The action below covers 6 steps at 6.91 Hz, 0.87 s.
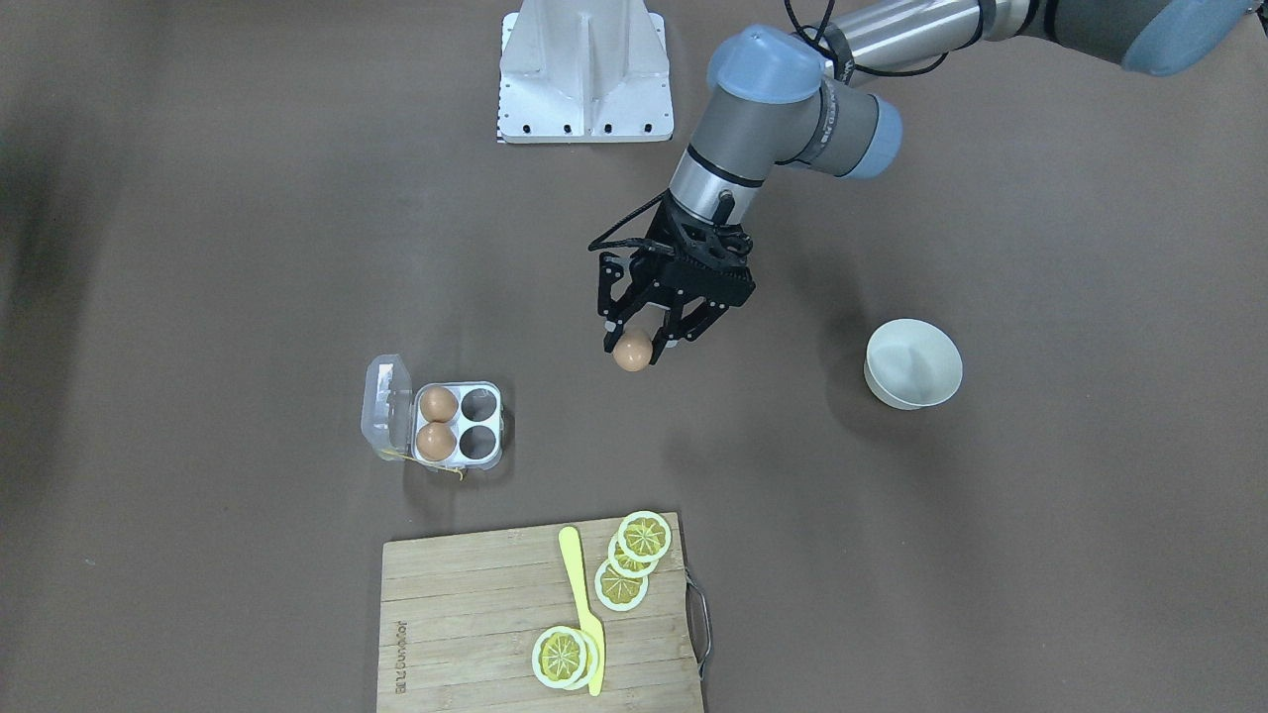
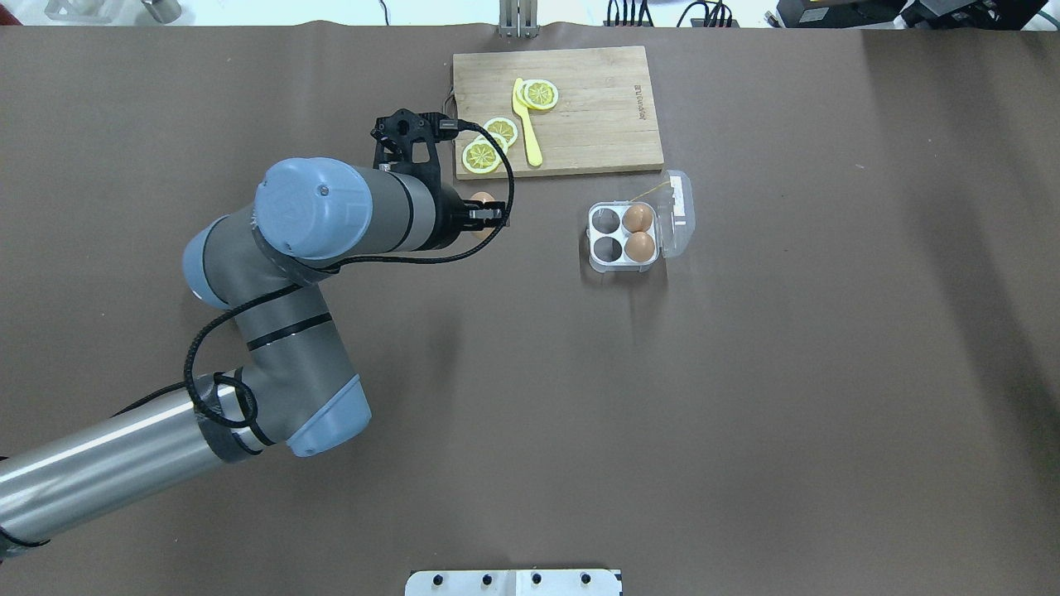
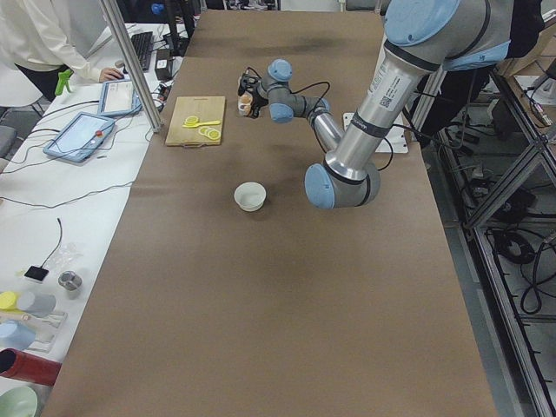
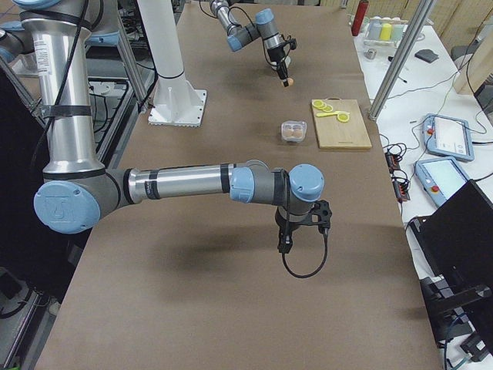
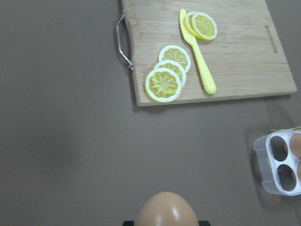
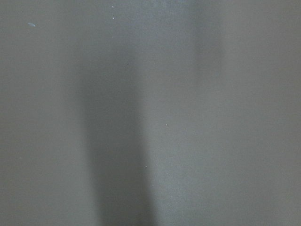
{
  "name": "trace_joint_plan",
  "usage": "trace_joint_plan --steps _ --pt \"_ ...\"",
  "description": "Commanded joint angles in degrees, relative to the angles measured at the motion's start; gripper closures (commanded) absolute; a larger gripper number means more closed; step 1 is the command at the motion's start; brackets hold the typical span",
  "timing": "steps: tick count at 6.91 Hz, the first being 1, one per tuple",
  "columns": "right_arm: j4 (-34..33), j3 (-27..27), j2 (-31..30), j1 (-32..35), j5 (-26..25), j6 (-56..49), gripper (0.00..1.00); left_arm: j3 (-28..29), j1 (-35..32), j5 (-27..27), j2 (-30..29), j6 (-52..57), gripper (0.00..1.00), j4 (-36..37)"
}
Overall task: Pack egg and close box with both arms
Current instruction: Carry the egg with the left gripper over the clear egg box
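Gripping the egg (image 1: pixel 632 352), the left tool (image 1: pixel 640 350) hangs well apart from the open box (image 1: pixel 458 426); right tool (image 4: pixel 283 245): wide open.

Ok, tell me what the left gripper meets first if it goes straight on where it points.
Probably bare table: the left gripper points roughly down, so the egg it holds would touch first. The box and cutting board lie aside.

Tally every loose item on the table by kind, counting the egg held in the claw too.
Eggs: 3, one in the left claw
Lemon slices: 5
Egg box: 1
Yellow knife: 1
Cutting board: 1
White bowl: 1
Total: 12
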Motion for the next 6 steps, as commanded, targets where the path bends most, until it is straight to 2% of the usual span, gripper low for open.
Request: trace_joint_plan --steps 1,2,3,5,6 --pt "0.0 0.3 -0.2 0.0 0.2 0.1 0.00 10.0 5.7 11.0 -7.1 -2.9 1.00 -6.8" --pt "0.0 0.3 -0.1 0.0 0.2 0.1 0.00 14.8 8.0 15.9 -11.6 -3.0 1.00 -7.9" --pt "0.0 0.2 -0.1 -0.3 0.2 0.1 0.00 19.5 8.2 17.5 -16.2 -2.9 1.00 -8.0" --pt "0.0 0.0 -0.2 -0.4 0.2 0.0 0.00 20.9 7.6 19.5 -17.3 -2.4 1.00 -8.1" --pt "0.0 -0.1 -0.1 -0.7 0.1 0.1 0.00 24.5 7.7 20.8 -19.4 -2.4 1.00 -8.1"
